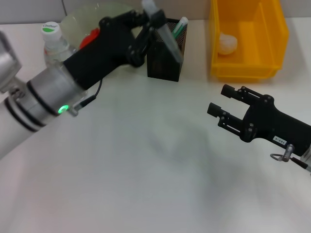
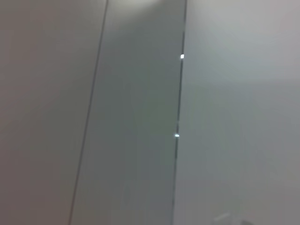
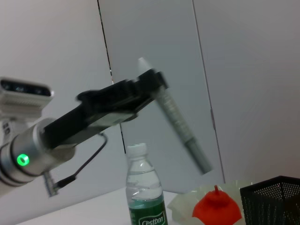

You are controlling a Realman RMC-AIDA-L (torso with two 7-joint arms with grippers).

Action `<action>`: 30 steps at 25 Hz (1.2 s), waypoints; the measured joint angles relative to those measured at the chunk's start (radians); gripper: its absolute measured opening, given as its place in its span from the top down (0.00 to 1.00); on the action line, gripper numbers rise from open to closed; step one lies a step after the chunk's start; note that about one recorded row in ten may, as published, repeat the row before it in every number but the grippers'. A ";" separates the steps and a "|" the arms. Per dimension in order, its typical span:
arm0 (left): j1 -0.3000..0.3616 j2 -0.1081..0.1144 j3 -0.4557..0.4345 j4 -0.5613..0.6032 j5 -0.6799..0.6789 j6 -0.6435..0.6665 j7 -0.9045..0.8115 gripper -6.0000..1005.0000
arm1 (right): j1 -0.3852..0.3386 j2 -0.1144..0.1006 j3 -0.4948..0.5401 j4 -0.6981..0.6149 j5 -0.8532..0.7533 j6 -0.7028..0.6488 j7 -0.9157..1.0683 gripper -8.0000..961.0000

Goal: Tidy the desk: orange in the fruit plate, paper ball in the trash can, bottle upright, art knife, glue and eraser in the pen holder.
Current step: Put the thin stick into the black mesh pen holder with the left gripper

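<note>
One item is left, as I judge it: my left tool [image 1: 154,22] is clamped on the grey art knife [image 1: 167,36], tilted just above the pen holder [image 1: 165,58]. My right tool [image 1: 226,104] hangs open and empty, well apart from the holder.

You see a black mesh pen holder [image 1: 165,58], a yellow bin [image 1: 248,41] holding a white paper ball [image 1: 227,43], a clear bottle [image 1: 56,43] with white cap and green label, and a pale green plate [image 1: 95,19].
</note>
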 joint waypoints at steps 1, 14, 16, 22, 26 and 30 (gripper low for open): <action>0.000 0.000 0.000 0.000 0.000 0.000 0.000 0.84 | 0.000 0.000 0.000 0.000 0.000 0.000 0.000 0.35; -0.136 0.000 -0.169 -0.083 0.003 -0.204 0.158 0.83 | 0.034 0.003 0.001 0.010 0.005 0.003 -0.012 0.35; -0.151 0.000 -0.188 -0.102 0.004 -0.262 0.209 0.83 | 0.043 0.003 0.001 0.018 0.005 0.004 -0.022 0.35; -0.169 0.000 -0.251 -0.130 0.006 -0.344 0.266 0.82 | 0.057 0.005 -0.006 0.026 0.005 0.012 -0.034 0.35; -0.194 0.000 -0.287 -0.147 0.006 -0.476 0.295 0.82 | 0.062 0.005 -0.006 0.026 0.005 0.027 -0.034 0.35; -0.206 0.000 -0.310 -0.164 0.009 -0.557 0.334 0.82 | 0.062 0.007 0.003 0.027 0.008 0.039 -0.081 0.35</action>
